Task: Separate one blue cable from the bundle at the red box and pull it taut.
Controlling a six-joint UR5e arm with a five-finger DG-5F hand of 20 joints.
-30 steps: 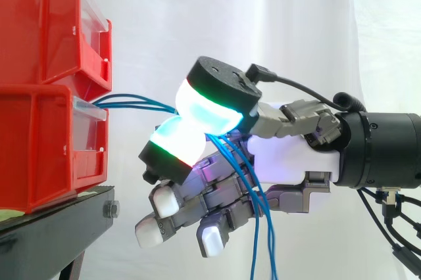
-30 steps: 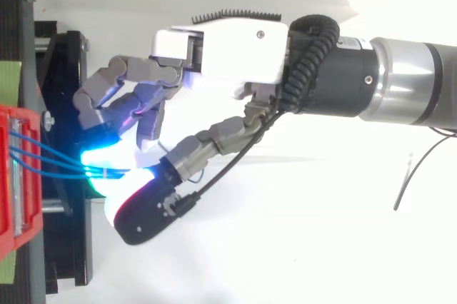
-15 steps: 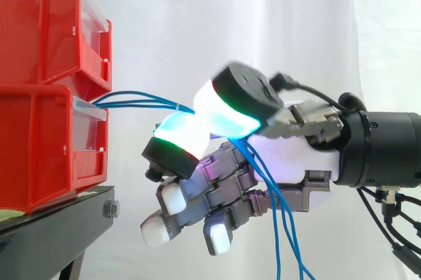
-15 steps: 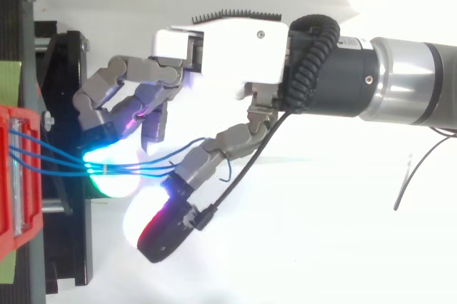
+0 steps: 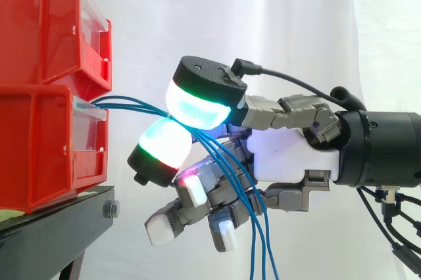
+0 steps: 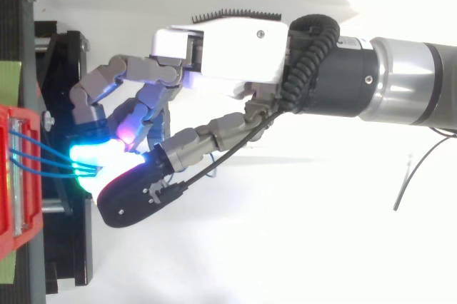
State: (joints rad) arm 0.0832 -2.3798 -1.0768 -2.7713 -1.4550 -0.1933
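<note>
Side view: blue cables (image 5: 131, 102) between pads (image 5: 196, 108) of hand (image 5: 289, 156).

thin blue cables (image 5: 135, 103) from the red box (image 5: 39, 142) to the hand (image 5: 283, 155), loose ends down

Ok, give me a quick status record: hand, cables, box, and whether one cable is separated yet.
hand: beside the lower red bin, about level with it
fingers: two glowing pads pinched together on the cables
blue cables: several run from the lower red bin into the pinch, then hang down past the palm
tension: slightly bowed between bin and pinch, not taut
separation: none set apart; the strands converge at the pads
support: lower red bin rests on the black stand
</note>
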